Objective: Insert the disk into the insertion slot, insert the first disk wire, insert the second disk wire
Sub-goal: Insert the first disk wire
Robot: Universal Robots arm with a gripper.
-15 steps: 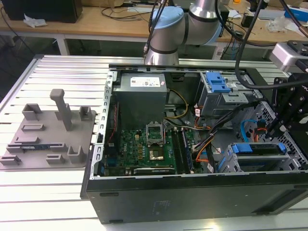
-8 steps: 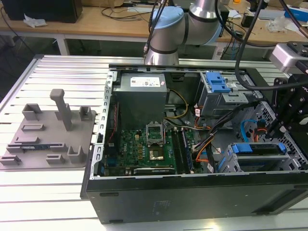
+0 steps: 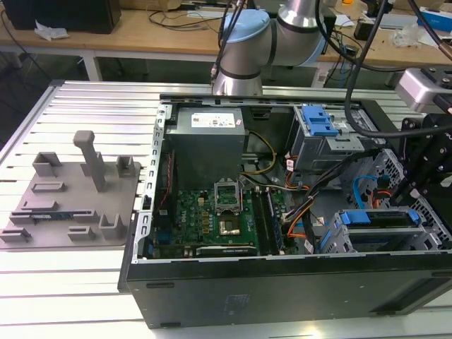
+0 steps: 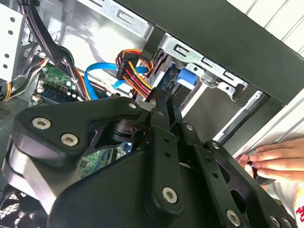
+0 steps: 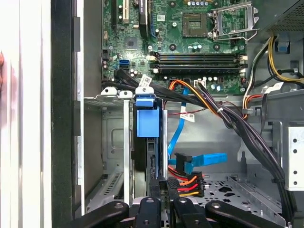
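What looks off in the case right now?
A person's hand sits at the case edge, close to the gripper. Inside, the blue cable and the coloured-wire plug lie beside the disk, seemingly unplugged.

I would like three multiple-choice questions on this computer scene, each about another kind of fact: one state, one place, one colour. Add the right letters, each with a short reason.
1. The computer case is:
A) shut, its panel on
B) open, its inside in view
C) covered by a cloth

2. The disk is:
A) outside the case
B) on top of the case
C) in the insertion slot

3. The flat data cable is:
A) blue
B) green
C) white

Answers: B, the motherboard lies in plain view; C, the disk's blue carrier stands between the cage walls in the first wrist view; A, the cable's blue band runs beside the coloured power wires.
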